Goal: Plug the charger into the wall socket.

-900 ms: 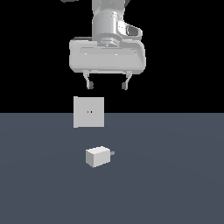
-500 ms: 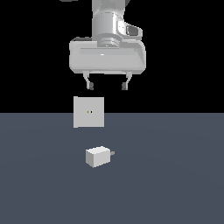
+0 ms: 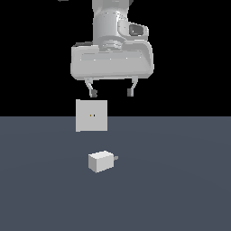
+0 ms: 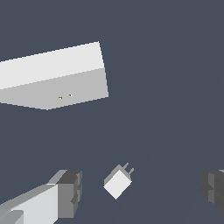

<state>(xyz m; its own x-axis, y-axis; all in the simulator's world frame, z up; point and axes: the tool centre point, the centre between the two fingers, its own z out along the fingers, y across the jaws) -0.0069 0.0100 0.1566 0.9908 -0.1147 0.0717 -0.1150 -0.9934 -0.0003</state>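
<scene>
In the exterior view the Panda arm comes straight down from the top centre of the frame, its wrist vertical and the broad white hand body level across the upper middle. The gripper [image 3: 111,93] hangs below it with its two short dark-tipped fingers [image 3: 92,92] pointing down and spread wide apart, holding nothing. Just under the finger on the exterior view's left stands the wall socket [image 3: 91,115], an upright off-white square plate at the far edge of the grey floor [image 3: 180,180], its two tiny holes facing the camera. The charger [image 3: 101,161] lies on the floor in the lower centre, nearer the camera than the socket and well below the gripper, its prongs pointing toward the exterior view's right.

In the wrist view the camera looks down at the floor. The socket [image 4: 57,74] appears as a pale slab, seen from above and at a slant. The charger [image 4: 117,183] sits between the two finger pads [image 4: 70,192], touching neither.
</scene>
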